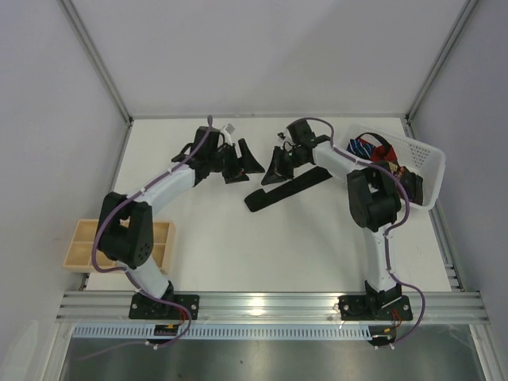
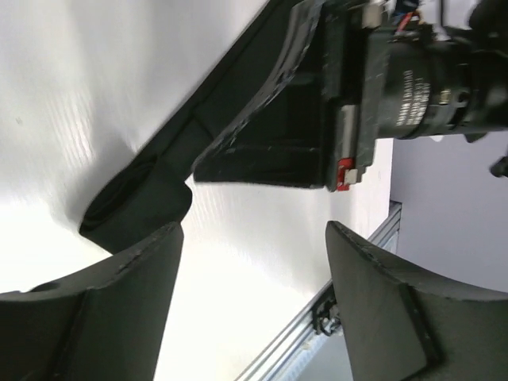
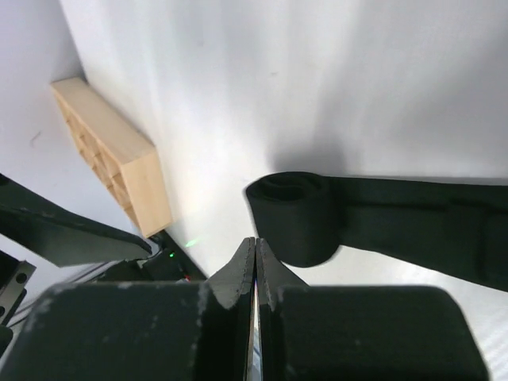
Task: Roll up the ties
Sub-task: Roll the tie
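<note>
The black tie [image 1: 287, 189] lies flat mid-table, its near-left end wound into a short roll [image 3: 294, 216] and the rest of its length unrolled toward the white basket [image 1: 425, 171], where the other ties [image 1: 369, 147] sit heaped. Nothing holds it. The right gripper [image 3: 255, 262] hangs just beside the roll with its jaws pressed together and empty. The left gripper [image 2: 252, 230] is spread wide over bare table nearby. How tightly the coil is wound is hard to tell. If it is loose, it may spring open unpinned, or skid when nudged.
</note>
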Available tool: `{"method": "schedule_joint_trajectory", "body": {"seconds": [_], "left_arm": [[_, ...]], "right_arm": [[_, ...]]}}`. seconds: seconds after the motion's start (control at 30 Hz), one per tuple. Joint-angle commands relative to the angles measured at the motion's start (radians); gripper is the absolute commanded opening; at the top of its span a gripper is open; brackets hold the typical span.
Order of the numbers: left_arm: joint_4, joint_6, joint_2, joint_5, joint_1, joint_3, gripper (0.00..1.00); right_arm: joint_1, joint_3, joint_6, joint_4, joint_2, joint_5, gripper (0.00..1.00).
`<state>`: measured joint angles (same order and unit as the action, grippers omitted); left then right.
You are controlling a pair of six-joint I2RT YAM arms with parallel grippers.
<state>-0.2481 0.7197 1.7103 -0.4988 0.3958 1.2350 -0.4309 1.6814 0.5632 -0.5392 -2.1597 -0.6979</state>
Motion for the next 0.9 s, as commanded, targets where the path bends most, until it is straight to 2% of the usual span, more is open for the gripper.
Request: {"method": "schedule_joint_trajectory", "body": {"seconds": [0.0,0.13,0.27,0.37,0.53,0.7,0.8,0.87], "left_arm": [[0.108,-0.094,-0.074,-0.087,-0.047,-0.061,0.81],[0.127,-0.147,-0.086,-0.116,-0.071,-0.069,0.89],[0.024,-0.282,-0.072,-0.067,-0.063,-0.014,0.96],[0.029,-0.361,-0.092,-0.012,-0.061,-0.032,1.0],[-0.029,-0.483,-0.095,0.025,-0.057,-0.014,1.0],[-0.053,-0.517,-0.101,-0.018,-0.052,0.0,1.0],[-0.057,-0.583,-0.112,0.035,-0.011,0.003,1.0],[-0.057,-0.574,-0.097,0.03,0.006,0.001,1.0]], "right_arm": [[-0.042,0.063,0.029,-0.011,-0.011,-0.058,0.03],[-0.052,0.063,0.046,-0.01,-0.031,-0.072,0.03],[-0.043,0.04,0.033,-0.013,-0.035,-0.058,0.03],[-0.034,0.035,0.017,-0.034,-0.057,-0.06,0.02],[-0.017,0.023,-0.006,-0.045,-0.072,-0.041,0.03],[-0.009,0.018,-0.028,-0.059,-0.091,-0.023,0.02],[-0.003,0.018,-0.039,-0.065,-0.1,-0.02,0.02],[-0.003,0.014,-0.051,-0.055,-0.071,0.003,0.01]]}}
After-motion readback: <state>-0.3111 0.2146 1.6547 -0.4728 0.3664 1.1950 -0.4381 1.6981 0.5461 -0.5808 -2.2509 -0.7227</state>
